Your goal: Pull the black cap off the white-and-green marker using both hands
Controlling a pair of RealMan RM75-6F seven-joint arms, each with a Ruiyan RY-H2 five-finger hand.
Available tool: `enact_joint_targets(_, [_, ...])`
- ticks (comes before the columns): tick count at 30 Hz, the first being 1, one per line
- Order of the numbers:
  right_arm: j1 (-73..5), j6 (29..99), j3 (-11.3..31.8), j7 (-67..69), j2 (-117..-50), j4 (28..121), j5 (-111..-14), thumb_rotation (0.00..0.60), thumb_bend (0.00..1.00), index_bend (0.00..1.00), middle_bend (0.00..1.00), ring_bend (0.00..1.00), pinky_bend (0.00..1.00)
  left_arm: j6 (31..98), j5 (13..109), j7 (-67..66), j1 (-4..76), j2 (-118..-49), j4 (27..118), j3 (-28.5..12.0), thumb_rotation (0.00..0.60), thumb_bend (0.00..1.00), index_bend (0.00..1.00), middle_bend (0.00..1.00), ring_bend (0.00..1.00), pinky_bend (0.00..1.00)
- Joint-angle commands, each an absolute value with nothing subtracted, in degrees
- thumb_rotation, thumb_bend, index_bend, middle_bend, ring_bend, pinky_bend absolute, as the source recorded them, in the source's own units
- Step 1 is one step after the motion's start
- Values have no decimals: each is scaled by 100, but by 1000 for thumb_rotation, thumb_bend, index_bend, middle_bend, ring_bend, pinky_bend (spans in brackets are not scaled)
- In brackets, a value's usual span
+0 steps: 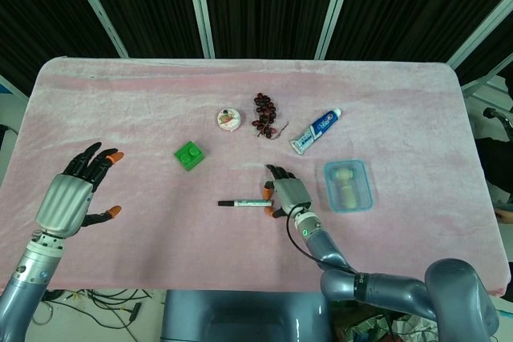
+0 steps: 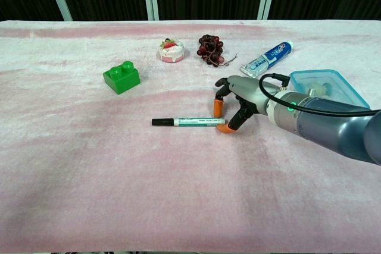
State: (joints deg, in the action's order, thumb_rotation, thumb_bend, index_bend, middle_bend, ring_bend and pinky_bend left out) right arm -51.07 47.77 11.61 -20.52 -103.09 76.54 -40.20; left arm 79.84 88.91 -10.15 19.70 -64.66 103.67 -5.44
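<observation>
The white-and-green marker (image 1: 247,204) (image 2: 193,122) lies flat on the pink cloth, its black cap (image 1: 225,203) (image 2: 160,122) pointing left. My right hand (image 1: 288,195) (image 2: 243,95) is at the marker's right end. One orange fingertip (image 2: 218,109) is just behind the barrel and the thumb tip (image 2: 223,128) touches it from the front. No clear gap shows between the rear fingertip and the barrel, so it may be pinched. My left hand (image 1: 70,196) hovers far left with fingers spread, holding nothing, and is absent from the chest view.
A green brick (image 1: 190,154) (image 2: 121,77) sits left of centre. Behind the marker are a small toy cake (image 1: 228,118), a bunch of dark grapes (image 1: 264,115) and a toothpaste tube (image 1: 315,130). A blue lidded box (image 1: 349,185) stands just right of my right hand.
</observation>
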Motion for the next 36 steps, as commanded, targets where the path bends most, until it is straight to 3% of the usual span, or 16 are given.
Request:
enact_joint_targets(1, [-5108, 4770, 1171, -2042, -10333, 7646, -4035, 600, 236, 559, 12, 22, 159, 7994, 8881, -1015, 1963, -6463, 10364, -556, 600, 116, 145, 150, 40, 176])
enact_joint_targets(13, [-5125, 4726, 1256, -1945, -10469, 7580, -4146, 600, 242, 516, 8, 17, 159, 8034, 8884, -1002, 1927, -6413, 10399, -577, 600, 116, 146, 150, 40, 176])
enact_joint_targets(25, [-5098, 4741, 1312, -1904, -10515, 7525, -4154, 600, 351, 728, 15, 21, 159, 8017, 8863, -989, 1910, -6385, 10428, -586, 600, 116, 148, 150, 40, 176])
enact_joint_targets(36, [-4857, 4631, 1419, -1448, -9911, 8206, -4434, 600, 389, 788, 15, 22, 159, 7969, 8801, -942, 1927, -6382, 10465, -626, 600, 115, 149, 150, 40, 176])
